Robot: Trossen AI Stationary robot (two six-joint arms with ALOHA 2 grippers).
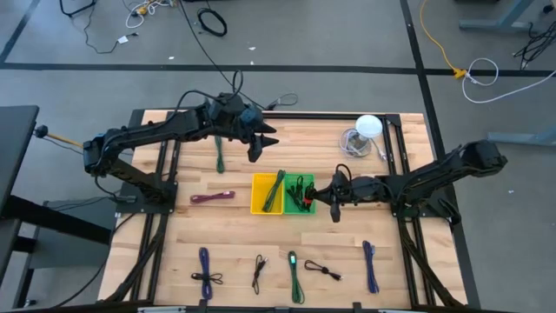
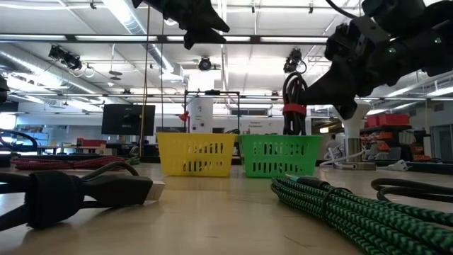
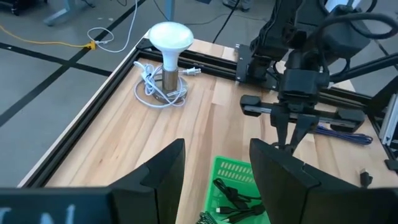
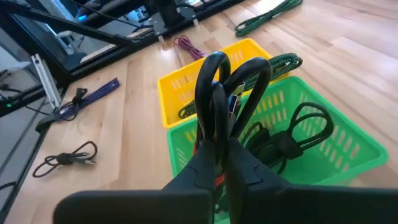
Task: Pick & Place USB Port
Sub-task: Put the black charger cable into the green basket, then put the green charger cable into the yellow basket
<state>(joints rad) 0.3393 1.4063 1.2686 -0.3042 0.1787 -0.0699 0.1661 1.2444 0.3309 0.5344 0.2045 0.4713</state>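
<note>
The right hand (image 4: pixel 219 155) is clenched on a coiled black cable (image 4: pixel 227 93) bound with a red band, holding it over the green basket (image 1: pixel 300 193) in the middle of the desk (image 1: pixel 400 261). In the right wrist view the cable's loops stand up between the dark fingers (image 4: pixel 245 165), directly over the basket, where another black cable (image 4: pixel 292 140) already lies. The low view shows the coil's lower end reaching down behind the green basket's (image 2: pixel 278 156) rim. Just beside it sits a yellow basket (image 1: pixel 267 193) with a green braided cable (image 1: pixel 276 187) lying in it. The left hand (image 3: pixel 214 177) hovers over the far half of the desk, near the yellow basket's far side, its two fingers spread apart and holding nothing. A white lamp (image 1: pixel 368 127) with its cord coiled at the base stands near the far right corner. More bundled cables lie spread out on the desk: a maroon one (image 1: pixel 213 197) left of the baskets, a green one (image 1: pixel 220 155) beyond them, and purple (image 1: pixel 205 265), black (image 1: pixel 259 273), green (image 1: pixel 296 276) and blue (image 1: pixel 371 266) ones along the near edge.
</note>
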